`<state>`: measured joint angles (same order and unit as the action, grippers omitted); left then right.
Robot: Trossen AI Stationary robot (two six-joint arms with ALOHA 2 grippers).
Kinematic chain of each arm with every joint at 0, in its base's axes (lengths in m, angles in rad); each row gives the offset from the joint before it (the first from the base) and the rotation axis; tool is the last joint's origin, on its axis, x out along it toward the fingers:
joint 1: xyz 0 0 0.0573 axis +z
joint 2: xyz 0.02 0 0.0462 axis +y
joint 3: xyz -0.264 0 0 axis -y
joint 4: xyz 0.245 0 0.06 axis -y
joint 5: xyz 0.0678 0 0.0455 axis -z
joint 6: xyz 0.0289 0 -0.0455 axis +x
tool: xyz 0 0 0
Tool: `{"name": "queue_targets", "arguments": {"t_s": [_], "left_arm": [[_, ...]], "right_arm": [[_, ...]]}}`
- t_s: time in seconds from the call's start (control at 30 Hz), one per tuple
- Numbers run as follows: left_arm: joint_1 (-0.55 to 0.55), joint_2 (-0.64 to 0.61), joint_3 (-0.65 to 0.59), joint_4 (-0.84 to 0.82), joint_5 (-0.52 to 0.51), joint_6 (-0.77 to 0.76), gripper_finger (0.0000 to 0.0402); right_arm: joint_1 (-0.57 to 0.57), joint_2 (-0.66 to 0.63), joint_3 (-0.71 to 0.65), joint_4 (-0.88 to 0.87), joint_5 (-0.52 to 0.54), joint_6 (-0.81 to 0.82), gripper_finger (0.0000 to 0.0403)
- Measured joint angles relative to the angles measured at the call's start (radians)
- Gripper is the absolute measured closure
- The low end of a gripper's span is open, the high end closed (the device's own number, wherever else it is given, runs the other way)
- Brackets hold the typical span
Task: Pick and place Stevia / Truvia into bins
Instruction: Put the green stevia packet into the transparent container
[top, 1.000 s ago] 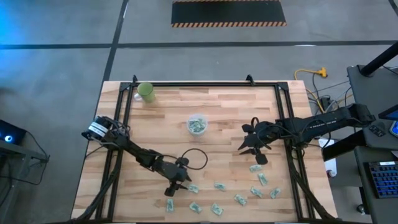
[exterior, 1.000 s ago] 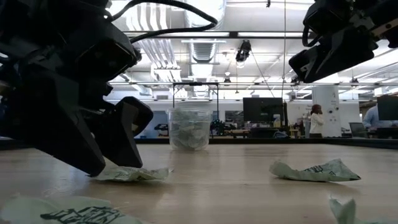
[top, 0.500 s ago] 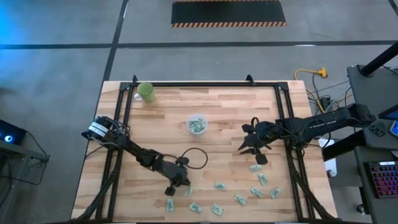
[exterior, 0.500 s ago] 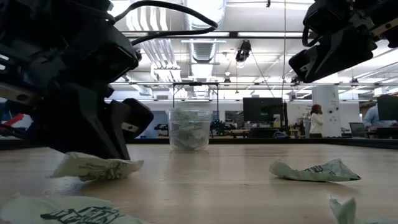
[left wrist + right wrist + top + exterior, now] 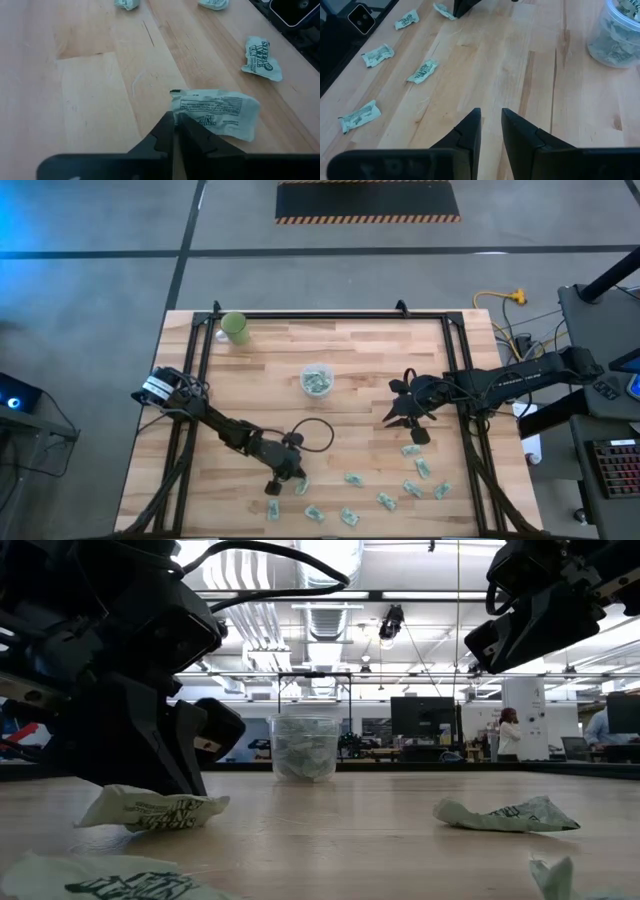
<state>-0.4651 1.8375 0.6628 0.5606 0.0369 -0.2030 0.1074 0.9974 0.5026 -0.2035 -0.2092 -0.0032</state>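
**Inspector:** Stevia packets first. Where do they lie?

**Assistant:** Most are loose on the wooden counter (image 5: 250,380), scattered along its near edge. One packet (image 5: 220,112) is pinched at its corner by the left claw (image 5: 174,125), fingers pressed together on the paper. In the low view that packet (image 5: 152,810) sits at the counter surface under the left claw (image 5: 150,755); I cannot tell whether it is lifted clear.

**Inspector:** And from above?

**Assistant:** The left claw (image 5: 292,477) is over the near middle of the counter, with the held packet (image 5: 302,485) showing just beside its tip. Other packets lie close by, one (image 5: 273,509) nearer the edge, one (image 5: 353,478) toward the right arm's side.

**Inspector:** The right arm?

**Assistant:** The right claw (image 5: 405,418) hangs above the counter on the right side, well clear of the surface in the low view (image 5: 530,625). Its own camera shows the fingers (image 5: 465,135) a little apart, with bare wood between them and nothing held. A cluster of packets (image 5: 415,468) lies near it, toward the counter's near edge.

**Inspector:** The cup?

**Assistant:** The clear cup (image 5: 317,380) stands upright near the middle of the counter, between the two arms and well apart from both claws. Packets are inside it, visible through the wall (image 5: 304,748). A green cup (image 5: 236,328) stands at the far left corner.
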Motion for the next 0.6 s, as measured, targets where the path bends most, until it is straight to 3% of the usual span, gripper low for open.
{"name": "queue_targets", "arguments": {"t_s": [0.27, 0.6], "left_arm": [[-0.001, -0.001, 0.000, 0.004, -0.015, 0.000, 0.0373], [-0.002, -0.004, -0.002, 0.026, -0.037, -0.002, 0.0302]], "right_arm": [[0.000, 0.000, 0.000, 0.000, 0.000, 0.003, 0.0334], [0.000, 0.000, 0.000, 0.000, 0.000, 0.004, 0.0334]]}}
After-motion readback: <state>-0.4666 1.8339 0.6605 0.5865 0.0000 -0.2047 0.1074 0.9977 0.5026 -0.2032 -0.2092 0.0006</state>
